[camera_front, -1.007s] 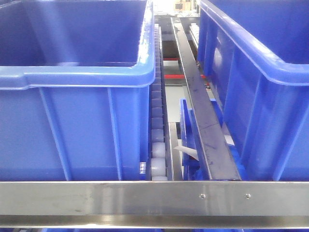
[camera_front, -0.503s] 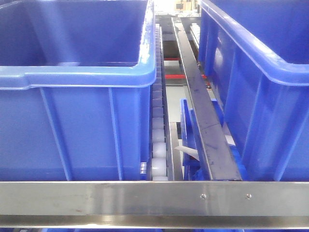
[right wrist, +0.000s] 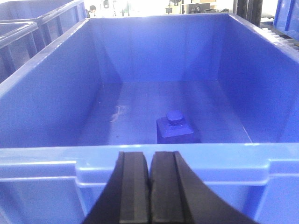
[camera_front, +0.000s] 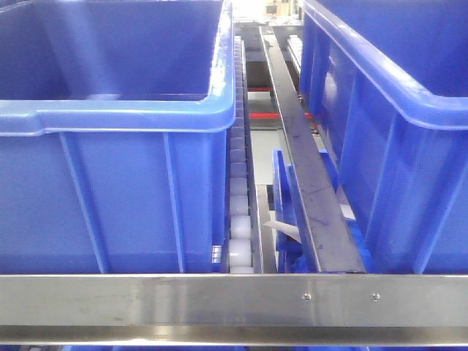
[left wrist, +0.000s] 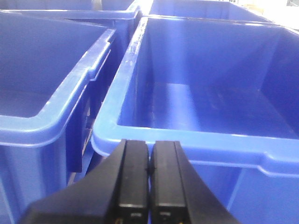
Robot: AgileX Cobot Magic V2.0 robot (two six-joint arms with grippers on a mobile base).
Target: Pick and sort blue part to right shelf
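Right wrist-mounted: small matte blue bottle-shaped block (right wrist: pixel 174 128) upright on large blue plastic bin (right wrist: pixel 42 98) floor, beyond right gripper (right wrist: pixel 150 184), slightly right; both jaws closed, empty.

The left pincer (left wrist: pixel 149 179), its black fingers (left wrist: pixel 133 177) pressed together, sits near the front rim of a blue bin (left wrist: pixel 187 144); another bin (left wrist: pixel 42 123) stands left.

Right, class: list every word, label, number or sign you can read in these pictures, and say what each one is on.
None can be read.
The blue bins, steel front rail and black fingers carry no print.
The white tag between the bins shows no legible text.
The bright background shapes are too blurred to read.
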